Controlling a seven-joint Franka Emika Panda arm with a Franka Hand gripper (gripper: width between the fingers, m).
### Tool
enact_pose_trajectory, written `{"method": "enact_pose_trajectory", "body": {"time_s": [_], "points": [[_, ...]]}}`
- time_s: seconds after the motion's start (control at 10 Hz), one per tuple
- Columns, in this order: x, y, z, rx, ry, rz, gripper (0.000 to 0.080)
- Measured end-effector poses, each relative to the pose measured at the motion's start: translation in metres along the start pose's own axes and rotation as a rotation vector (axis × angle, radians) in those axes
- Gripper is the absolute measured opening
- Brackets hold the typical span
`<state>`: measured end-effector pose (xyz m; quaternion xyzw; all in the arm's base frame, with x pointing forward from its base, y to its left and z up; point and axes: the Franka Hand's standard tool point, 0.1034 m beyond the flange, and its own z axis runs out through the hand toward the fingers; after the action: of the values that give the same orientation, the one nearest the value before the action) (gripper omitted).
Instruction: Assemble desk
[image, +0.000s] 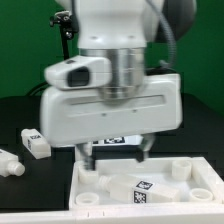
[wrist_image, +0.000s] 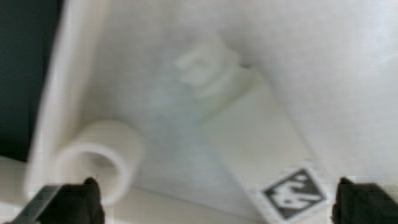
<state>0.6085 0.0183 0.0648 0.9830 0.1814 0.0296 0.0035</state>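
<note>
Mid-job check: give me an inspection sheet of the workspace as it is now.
Surface: black table, matte, no spills seen.
Job's things: tabletop panel lying rim up, sockets in view empty; tagged leg and second leg loose at the exterior view's left, apart from it.
Clutter: nothing seen.
Grippers: gripper open, empty, above a leg lying in the panel.
Cables: dark cable beside the arm, blurred.
Surroundings: green backdrop.

Backdrop: plain green wall (image: 22, 45), evenly lit. Tabletop (image: 18, 112) matte black, dark in both views. Black pole (image: 66, 38) stands before the wall at the exterior view's left.
</note>
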Motion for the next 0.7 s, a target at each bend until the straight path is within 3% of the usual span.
{"method": "enact_pose_trajectory", "body": {"time_s": [0.1, 0.2, 0.4, 0.5, 0.6, 0.7], "points": [[0.004, -0.006, -0.001, -0.004, 0.027, -0.002, 0.0649], [-0.006, -0.004, 0.0, -0.014, 0.051, 0.015, 0.0649], [-0.006, -0.004, 0.001, -0.01, 0.042, 0.015, 0.0649], [-0.008, -0.004, 0.002, -0.004, 0.029, 0.018, 0.0649], [-0.013, -0.004, 0.008, 0.03, -0.045, 0.028, 0.0649], [0.0, -0.005, 0.016, 0.03, -0.05, 0.034, 0.0649]]}}
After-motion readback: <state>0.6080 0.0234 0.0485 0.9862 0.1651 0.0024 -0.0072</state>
